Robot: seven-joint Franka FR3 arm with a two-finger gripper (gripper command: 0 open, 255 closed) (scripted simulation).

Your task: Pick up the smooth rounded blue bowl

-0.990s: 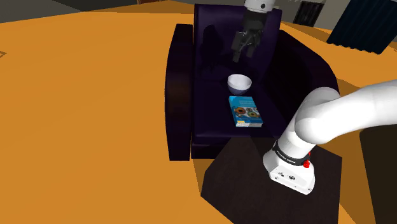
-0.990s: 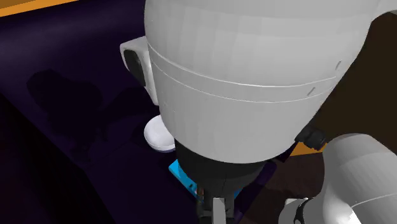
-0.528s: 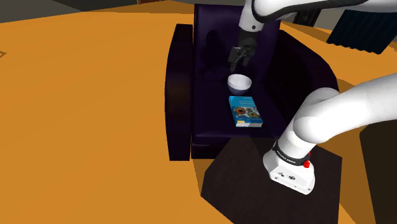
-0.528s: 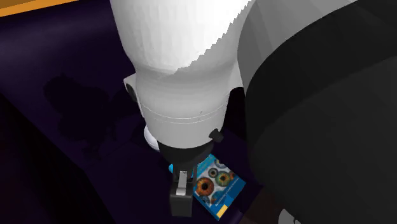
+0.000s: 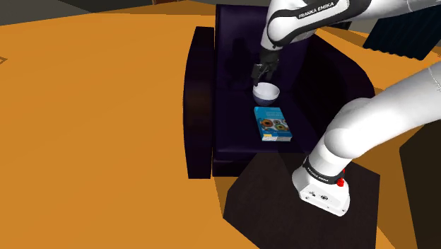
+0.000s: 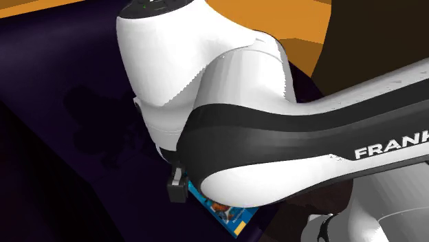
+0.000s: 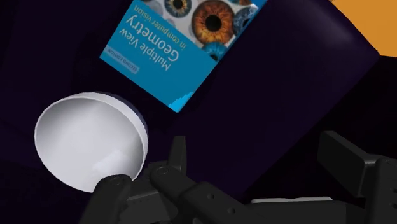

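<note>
Gripper over bowl rim, poss. in contact

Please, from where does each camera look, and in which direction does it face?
Shoulder view: beside and behind the stand, looking down over the dark armchair; arm and gripper reach to the bowl.
Second exterior view: close above the seat, looking down; the arm's white and dark links hide much.
Wrist view: on the hand, looking down along the open fingers at bowl and seat.
Shared: all three show the blue book.
</note>
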